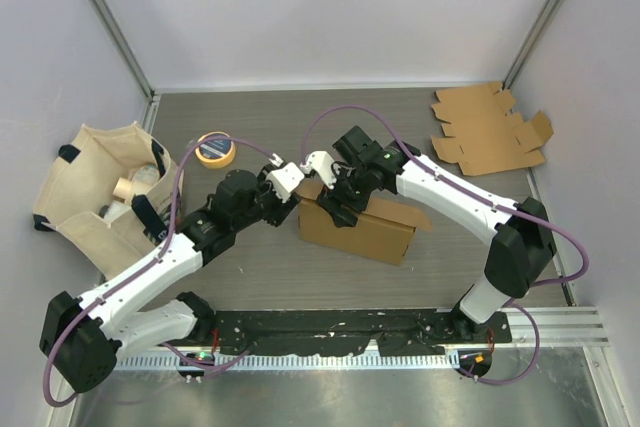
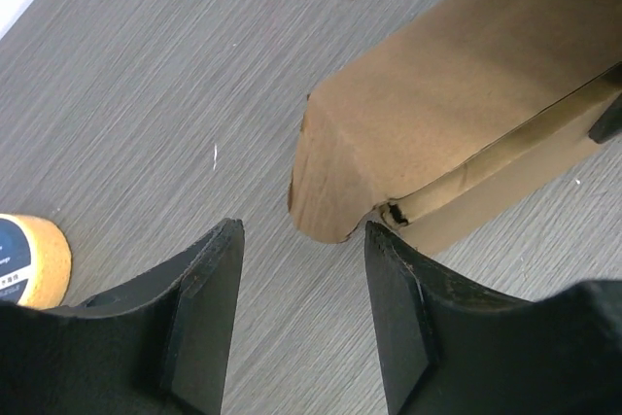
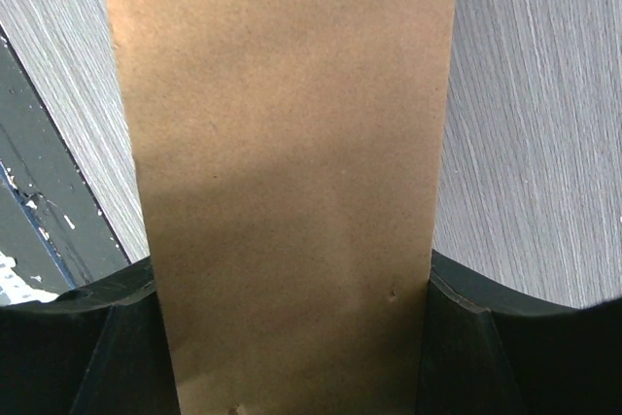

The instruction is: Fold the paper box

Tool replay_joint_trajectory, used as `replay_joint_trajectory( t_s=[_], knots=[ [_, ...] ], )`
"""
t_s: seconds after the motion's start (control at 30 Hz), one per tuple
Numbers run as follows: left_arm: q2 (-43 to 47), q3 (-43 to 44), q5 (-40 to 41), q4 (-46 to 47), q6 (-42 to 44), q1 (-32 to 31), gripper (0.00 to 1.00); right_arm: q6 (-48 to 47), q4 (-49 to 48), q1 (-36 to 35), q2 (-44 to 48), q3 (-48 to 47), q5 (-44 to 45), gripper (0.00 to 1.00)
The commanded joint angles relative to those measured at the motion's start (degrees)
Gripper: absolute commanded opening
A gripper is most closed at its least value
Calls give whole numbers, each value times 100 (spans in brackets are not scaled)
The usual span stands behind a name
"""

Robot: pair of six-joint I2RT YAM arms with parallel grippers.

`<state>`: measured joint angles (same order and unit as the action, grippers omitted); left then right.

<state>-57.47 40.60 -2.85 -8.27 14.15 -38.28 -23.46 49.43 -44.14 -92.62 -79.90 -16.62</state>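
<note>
The brown paper box (image 1: 360, 227) lies in the middle of the table, part folded, with one flap sticking out at its right end. My right gripper (image 1: 335, 192) reaches down over its left part. In the right wrist view the box (image 3: 292, 143) fills the gap between the fingers (image 3: 457, 337), and both pads press on its sides. My left gripper (image 1: 290, 179) is at the box's left end. In the left wrist view its jaws (image 2: 303, 230) stand apart with only table between them. The rounded end flap of the box (image 2: 330, 182) lies just beyond the fingertips.
A yellow tape roll (image 1: 215, 150) lies behind the left arm; it also shows at the left edge of the left wrist view (image 2: 29, 259). A canvas bag (image 1: 100, 197) with items stands at the left. A flat cardboard blank (image 1: 490, 132) lies at the back right.
</note>
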Motion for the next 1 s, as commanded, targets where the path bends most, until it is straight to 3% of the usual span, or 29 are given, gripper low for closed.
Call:
replay_joint_trajectory(
  t_s=[0.0,0.1,0.23,0.4,0.43,0.53,0.83,0.97],
  knots=[
    [-27,247,-5,616,53,-57,56,131,-232,2,183,-70,-218,55],
    [-88,238,161,765,-44,-65,45,149,-267,2,200,-44,-263,53],
    [-159,317,171,582,-18,-65,23,158,-346,-16,209,-17,-123,52],
    [-10,466,-22,292,-26,-65,13,211,-741,-243,315,246,352,54],
    [-1,519,-5,230,-79,-65,7,211,-768,-270,315,264,440,55],
    [148,677,126,-16,-272,-65,0,272,-926,-367,358,369,668,62],
    [105,1354,12,-1518,-1211,-65,0,1262,-1488,-358,894,879,1546,84],
    [43,1626,48,-2107,-1740,-65,0,2125,-1411,-350,1569,959,1926,86]
  ],
)
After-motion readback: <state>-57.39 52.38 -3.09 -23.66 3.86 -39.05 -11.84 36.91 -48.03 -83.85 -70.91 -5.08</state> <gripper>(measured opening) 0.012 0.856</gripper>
